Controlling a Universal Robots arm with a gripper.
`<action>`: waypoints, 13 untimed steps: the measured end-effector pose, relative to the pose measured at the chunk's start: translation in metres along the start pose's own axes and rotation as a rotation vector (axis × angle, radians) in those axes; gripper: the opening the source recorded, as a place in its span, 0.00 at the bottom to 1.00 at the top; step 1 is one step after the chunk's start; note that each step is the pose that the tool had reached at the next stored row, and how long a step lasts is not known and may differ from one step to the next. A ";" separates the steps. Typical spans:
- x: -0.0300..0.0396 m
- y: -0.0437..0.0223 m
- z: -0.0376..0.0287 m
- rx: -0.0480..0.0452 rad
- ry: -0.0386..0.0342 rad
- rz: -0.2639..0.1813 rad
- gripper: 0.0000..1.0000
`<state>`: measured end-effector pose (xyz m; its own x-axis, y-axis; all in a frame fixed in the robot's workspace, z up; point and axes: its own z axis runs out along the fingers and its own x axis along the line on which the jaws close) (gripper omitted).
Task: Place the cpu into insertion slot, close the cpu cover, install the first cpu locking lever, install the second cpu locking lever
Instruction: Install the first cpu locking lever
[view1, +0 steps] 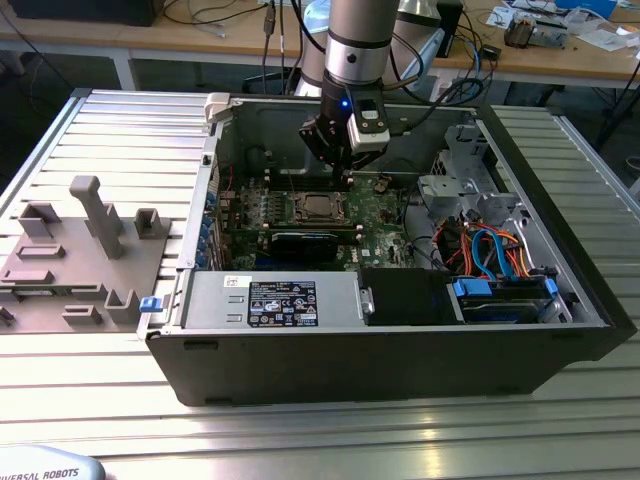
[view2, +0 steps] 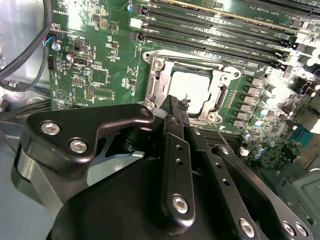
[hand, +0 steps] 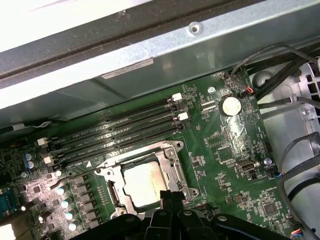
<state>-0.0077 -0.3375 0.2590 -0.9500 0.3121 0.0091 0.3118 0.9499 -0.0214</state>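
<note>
The cpu (hand: 144, 185) lies flat in the insertion slot (hand: 167, 147) on the green board, its silvery top bright in both wrist views (view2: 192, 89). The cpu cover (hand: 176, 170) lies down around the chip as a metal frame (view2: 150, 87). A thin wire lever (view2: 220, 138) runs beside the socket. My gripper (view2: 176, 102) is shut on nothing, its black tips just above the socket's edge (hand: 171, 196). In the exterior view the gripper (view1: 345, 172) hangs inside the open case, slightly behind the socket and its cpu (view1: 318, 208).
Black memory slots (hand: 115, 135) run along one side of the socket. A coin battery (hand: 230, 105) and cable bundles (hand: 295, 165) sit nearby. The case's back wall (view1: 300, 130), drive cage (view1: 455, 180) and power supply (view1: 280, 300) hem in the board. A grey fixture (view1: 70, 260) stands outside.
</note>
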 end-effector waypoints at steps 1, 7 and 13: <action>0.0000 0.0000 0.0000 0.0001 -0.0001 -0.004 0.11; 0.0000 0.0000 0.0000 0.0001 -0.0003 -0.011 0.11; 0.0000 0.0000 0.0000 0.0002 -0.0003 -0.014 0.11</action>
<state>-0.0077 -0.3375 0.2590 -0.9542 0.2991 0.0091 0.2989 0.9540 -0.0215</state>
